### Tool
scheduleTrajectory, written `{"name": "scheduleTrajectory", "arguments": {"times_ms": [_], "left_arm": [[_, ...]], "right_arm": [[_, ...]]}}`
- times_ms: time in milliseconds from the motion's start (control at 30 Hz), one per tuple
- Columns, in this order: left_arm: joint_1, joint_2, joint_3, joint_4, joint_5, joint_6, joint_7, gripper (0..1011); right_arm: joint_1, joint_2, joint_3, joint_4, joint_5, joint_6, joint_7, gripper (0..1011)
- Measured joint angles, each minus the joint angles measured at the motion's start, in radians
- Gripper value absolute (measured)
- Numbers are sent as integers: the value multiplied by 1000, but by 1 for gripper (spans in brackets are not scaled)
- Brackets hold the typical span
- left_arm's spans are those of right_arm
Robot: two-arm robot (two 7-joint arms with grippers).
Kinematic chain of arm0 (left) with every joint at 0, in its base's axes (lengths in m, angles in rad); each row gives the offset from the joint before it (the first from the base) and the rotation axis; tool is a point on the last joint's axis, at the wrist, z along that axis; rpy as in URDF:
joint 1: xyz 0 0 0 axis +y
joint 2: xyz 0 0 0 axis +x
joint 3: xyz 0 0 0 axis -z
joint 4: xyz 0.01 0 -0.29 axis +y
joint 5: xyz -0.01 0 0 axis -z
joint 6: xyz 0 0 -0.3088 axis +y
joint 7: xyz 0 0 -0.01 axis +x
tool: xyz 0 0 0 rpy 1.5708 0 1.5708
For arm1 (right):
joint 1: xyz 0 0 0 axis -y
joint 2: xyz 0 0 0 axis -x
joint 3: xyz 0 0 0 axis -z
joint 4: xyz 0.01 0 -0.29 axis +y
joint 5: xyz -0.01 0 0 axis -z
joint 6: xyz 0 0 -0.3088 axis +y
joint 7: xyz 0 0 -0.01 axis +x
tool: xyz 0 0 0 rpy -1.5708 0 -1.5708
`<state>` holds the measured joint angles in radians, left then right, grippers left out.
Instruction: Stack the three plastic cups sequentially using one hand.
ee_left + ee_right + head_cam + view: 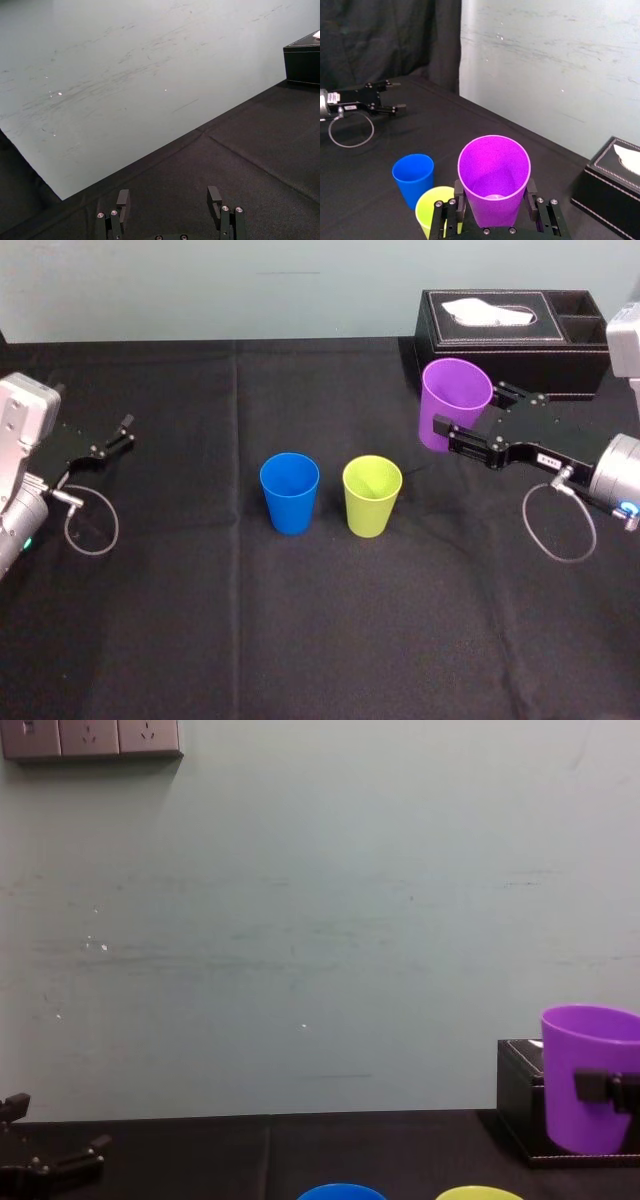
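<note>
Over the right side of the black tabletop, the right gripper is clamped on the purple cup, one finger on each side of its wall, holding it upright and raised just in front of the black tissue box. Near the middle of the tabletop the blue cup and the lime cup stand upright side by side, close but not touching, the blue one on the left. At the far left the left gripper rests low with its fingers spread and nothing between them.
</note>
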<state>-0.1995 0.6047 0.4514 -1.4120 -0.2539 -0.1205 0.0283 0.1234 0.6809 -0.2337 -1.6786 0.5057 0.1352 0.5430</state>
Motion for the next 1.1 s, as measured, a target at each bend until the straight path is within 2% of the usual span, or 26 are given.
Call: {"name": "scheduleTrajectory", "arguments": {"times_ms": [300, 667, 1100], "left_arm": [[0, 0, 0, 0, 0, 0, 0, 1010], [0, 0, 0, 0, 0, 0, 0, 1010], [0, 0, 0, 0, 0, 0, 0, 1010]], "right_arm": [[69, -1, -48, 5, 23, 20, 28, 712], [184, -55, -165, 41, 37, 89, 51, 712], [259, -97, -275, 60, 34, 121, 61, 712]]}}
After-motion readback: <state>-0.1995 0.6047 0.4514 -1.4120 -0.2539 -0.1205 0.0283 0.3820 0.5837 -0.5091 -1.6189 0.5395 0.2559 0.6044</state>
